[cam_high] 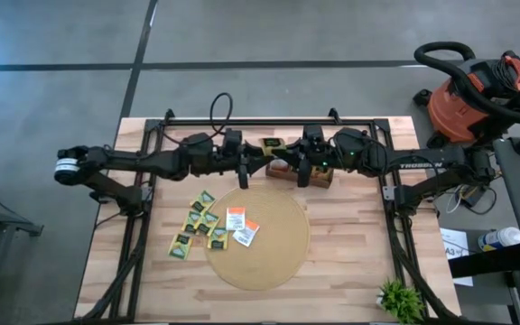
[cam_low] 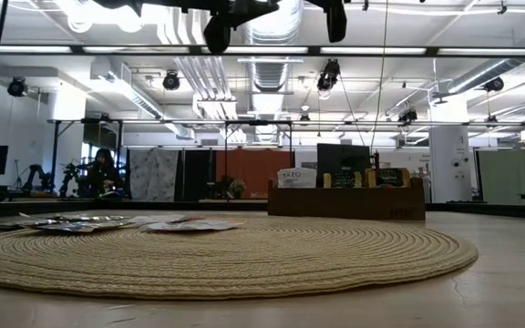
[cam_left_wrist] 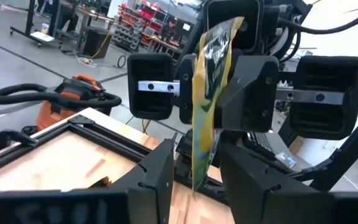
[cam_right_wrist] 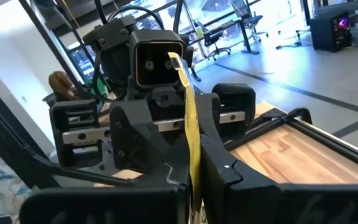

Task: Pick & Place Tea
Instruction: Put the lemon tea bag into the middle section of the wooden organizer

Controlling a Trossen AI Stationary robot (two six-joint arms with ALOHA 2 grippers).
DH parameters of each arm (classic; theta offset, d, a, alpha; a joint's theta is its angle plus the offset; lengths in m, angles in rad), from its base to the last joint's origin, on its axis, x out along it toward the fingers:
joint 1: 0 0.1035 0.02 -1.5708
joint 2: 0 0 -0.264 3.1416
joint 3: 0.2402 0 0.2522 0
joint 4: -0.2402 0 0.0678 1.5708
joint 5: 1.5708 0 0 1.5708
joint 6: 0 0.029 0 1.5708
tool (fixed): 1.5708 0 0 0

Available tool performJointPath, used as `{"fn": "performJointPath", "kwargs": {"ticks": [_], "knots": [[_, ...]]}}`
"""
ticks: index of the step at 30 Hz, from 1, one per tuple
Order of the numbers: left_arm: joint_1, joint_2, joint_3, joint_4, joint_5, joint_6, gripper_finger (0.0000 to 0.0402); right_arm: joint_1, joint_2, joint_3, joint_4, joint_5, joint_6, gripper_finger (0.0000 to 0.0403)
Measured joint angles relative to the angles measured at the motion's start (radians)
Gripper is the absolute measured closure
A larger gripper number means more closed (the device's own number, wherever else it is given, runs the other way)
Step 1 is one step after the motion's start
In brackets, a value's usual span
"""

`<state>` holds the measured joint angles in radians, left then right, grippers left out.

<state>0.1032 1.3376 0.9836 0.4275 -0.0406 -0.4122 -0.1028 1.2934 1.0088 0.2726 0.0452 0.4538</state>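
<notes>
Above the box (cam_high: 298, 171) | sachet (cam_right_wrist: 188, 124) upright, edge-on | right pincer (cam_right_wrist: 194, 180) clamps it | left pincer (cam_left_wrist: 194, 177) parted around it

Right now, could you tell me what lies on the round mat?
Two orange-and-white sachets lie on the mat; yellow-green ones straddle its left edge. The weave beneath them is covered.

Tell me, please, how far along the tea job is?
Done: some boxed sachets stand in the wooden box. In hand: the right tool pinches a yellow sachet in mid-air, with the left tool open around it. Left: roughly seven loose sachets on and beside the mat.
</notes>
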Motion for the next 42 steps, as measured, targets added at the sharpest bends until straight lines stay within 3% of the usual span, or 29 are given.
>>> {"fn": "performJointPath", "kwargs": {"ticks": [5,10,20,29,36,42], "knots": [[0.006,0.000,-0.005,-0.010,0.002,0.010,0.0329,0.000,0.000,0.000,-0.002,0.001,0.000,0.0384],[0.015,0.000,-0.003,-0.012,0.005,0.042,0.0391,0.000,0.000,0.000,-0.003,0.003,0.007,0.0349],[0.040,0.000,-0.004,-0.052,0.004,0.054,0.0395,-0.002,-0.018,0.000,-0.058,0.000,0.054,0.0249],[0.047,0.011,-0.003,-0.152,0.029,0.087,0.0396,-0.032,-0.142,0.014,-0.432,-0.020,-0.043,0.0212],[0.059,0.135,0.035,-0.186,0.117,0.169,0.0396,-0.076,-0.115,0.197,-0.841,-0.019,-0.201,0.0211],[0.064,0.280,0.139,-0.192,0.165,0.205,0.0396,-0.094,-0.041,0.375,-1.123,-0.019,-0.310,0.0211]]}}
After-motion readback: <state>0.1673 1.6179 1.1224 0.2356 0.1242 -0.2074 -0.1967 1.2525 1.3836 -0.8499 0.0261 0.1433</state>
